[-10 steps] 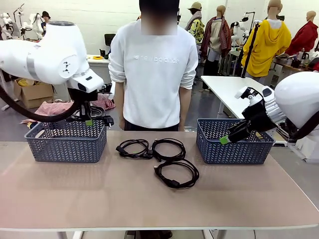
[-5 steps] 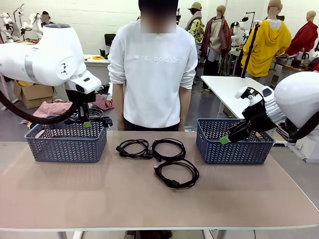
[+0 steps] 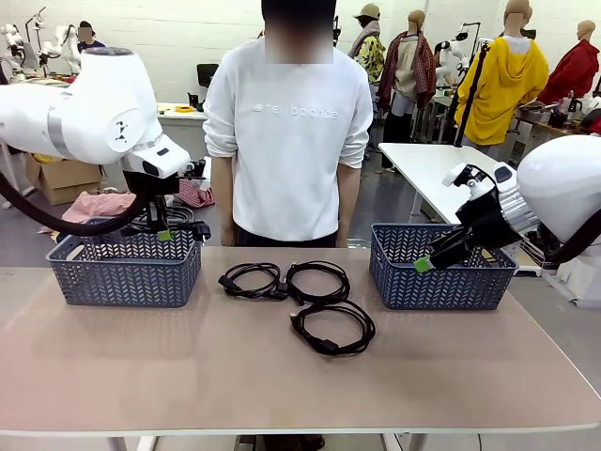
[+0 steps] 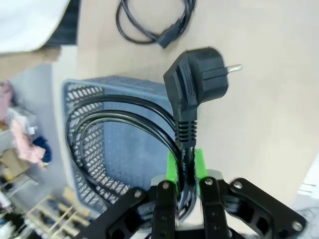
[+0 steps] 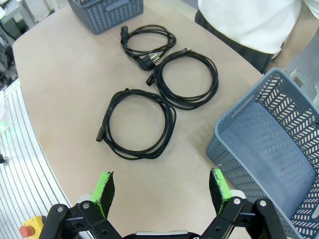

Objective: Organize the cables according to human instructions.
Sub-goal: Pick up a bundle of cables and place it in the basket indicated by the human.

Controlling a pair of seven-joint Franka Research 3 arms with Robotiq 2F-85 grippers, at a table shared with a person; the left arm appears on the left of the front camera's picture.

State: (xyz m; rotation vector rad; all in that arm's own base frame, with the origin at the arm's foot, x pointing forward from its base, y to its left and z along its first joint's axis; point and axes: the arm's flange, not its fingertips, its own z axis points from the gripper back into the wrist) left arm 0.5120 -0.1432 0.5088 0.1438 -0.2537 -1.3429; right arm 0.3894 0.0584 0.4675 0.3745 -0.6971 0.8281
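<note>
Four cables (image 3: 325,346). Where do they sit? (A)

Three flat on the tabletop (image 3: 188,376), one in the air. Closest to the robot's side is the near coil (image 5: 172,121), just right of centre. (B)

Behind it? (A)

Middle coil (image 5: 215,79) and left coil (image 5: 146,60), side by side, meeting where their plugs lie. The near coil's far rim meets the middle coil; can't tell if it's touching or overlapping. All three sit between the two baskets. (B)

Tools? (A)

Right tool (image 5: 162,188): fingers spread wide, nothing between them. It hangs above the tabletop at the near left corner of the right basket (image 3: 441,282). In front view its green tip sits in front of that basket's rim. (B)

Left? (A)

Left tool (image 4: 185,167): clamped on the fourth cable (image 4: 182,132), with the green pads (image 4: 172,167) pinching the cord right behind the plug (image 4: 197,82). The loops hang over the inside of the left basket (image 4: 115,83). The plug sticks out past the rim, over the tabletop. In front view the tool is above the basket's right end, clear of the rim. (B)

Far side? (A)

Person (image 3: 286,141) in a white sweatshirt, standing at the far edge between the baskets, arms down. (B)
</note>
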